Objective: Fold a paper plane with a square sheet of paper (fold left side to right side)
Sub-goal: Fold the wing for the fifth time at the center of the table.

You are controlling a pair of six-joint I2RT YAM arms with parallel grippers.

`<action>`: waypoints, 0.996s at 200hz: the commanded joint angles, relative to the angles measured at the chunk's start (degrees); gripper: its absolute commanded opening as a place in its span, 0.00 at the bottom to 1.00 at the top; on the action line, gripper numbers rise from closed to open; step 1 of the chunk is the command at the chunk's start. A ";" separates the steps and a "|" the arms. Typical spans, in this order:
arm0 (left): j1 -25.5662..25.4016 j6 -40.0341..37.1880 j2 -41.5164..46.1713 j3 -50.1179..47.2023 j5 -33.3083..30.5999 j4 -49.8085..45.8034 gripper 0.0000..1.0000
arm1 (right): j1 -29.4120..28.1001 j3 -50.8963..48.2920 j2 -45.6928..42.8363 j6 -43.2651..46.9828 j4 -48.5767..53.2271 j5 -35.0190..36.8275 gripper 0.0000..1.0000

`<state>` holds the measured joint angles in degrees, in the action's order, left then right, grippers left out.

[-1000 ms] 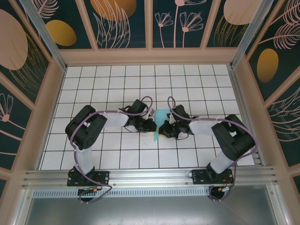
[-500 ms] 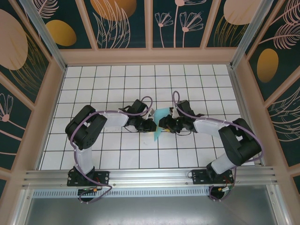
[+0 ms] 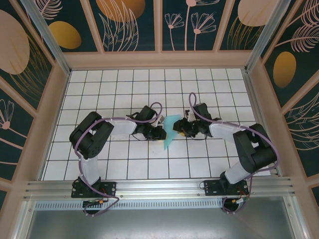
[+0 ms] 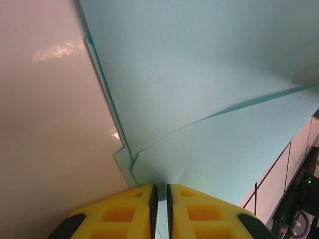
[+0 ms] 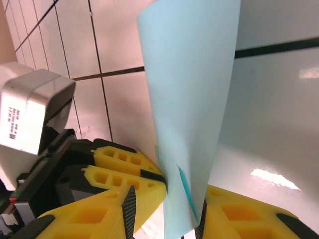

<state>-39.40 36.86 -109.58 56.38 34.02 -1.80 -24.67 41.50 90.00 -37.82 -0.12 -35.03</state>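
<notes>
L fingers (image 4: pixel 124 216) clenched on folded turquoise paper (image 3: pixel 168 140), mid counter (image 3: pixel 99 84). R fingers (image 5: pixel 249 219) at paper's 3 o'clock, released, straddling its edge.

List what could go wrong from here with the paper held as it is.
The left gripper alone pinches the paper at one narrow edge, so it may slip or swing.
The layers splay apart near that pinch; a press could crease them crooked.
The right gripper stands open astride the paper and might snag it.
</notes>
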 commanded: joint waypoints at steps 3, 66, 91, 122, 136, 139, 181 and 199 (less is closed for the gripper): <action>-0.33 -1.53 -2.83 0.46 -4.93 0.71 0.17 | 0.30 2.65 1.50 1.82 1.61 -2.10 0.33; -0.32 -1.97 -1.96 0.72 -5.43 0.37 0.19 | 0.13 6.20 3.11 2.75 6.23 -0.79 0.16; -0.33 -2.45 1.00 1.50 -5.93 -0.58 0.26 | 0.05 7.32 4.35 3.44 9.45 -0.17 0.08; -0.30 -3.80 4.78 2.83 -8.11 -3.81 0.35 | 0.05 8.12 4.58 4.16 12.20 1.09 0.07; -0.36 -4.23 6.18 2.86 -8.73 -4.71 0.40 | 0.06 8.33 4.52 4.25 12.60 1.27 0.07; -0.39 -4.25 6.53 2.87 -8.90 -4.90 0.41 | -0.02 8.37 4.49 4.25 12.67 1.27 0.07; -2.43 -5.89 9.88 2.94 -12.60 -8.02 0.49 | 0.03 9.02 4.82 4.19 13.35 1.35 0.08; -4.42 -6.69 10.18 3.92 -15.69 -9.98 0.51 | 0.06 9.29 4.79 4.08 13.56 1.25 0.07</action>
<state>-41.28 32.49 -100.99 58.08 23.00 -7.38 -24.69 49.10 93.93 -34.57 11.05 -34.30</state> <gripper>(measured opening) 0.498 0.076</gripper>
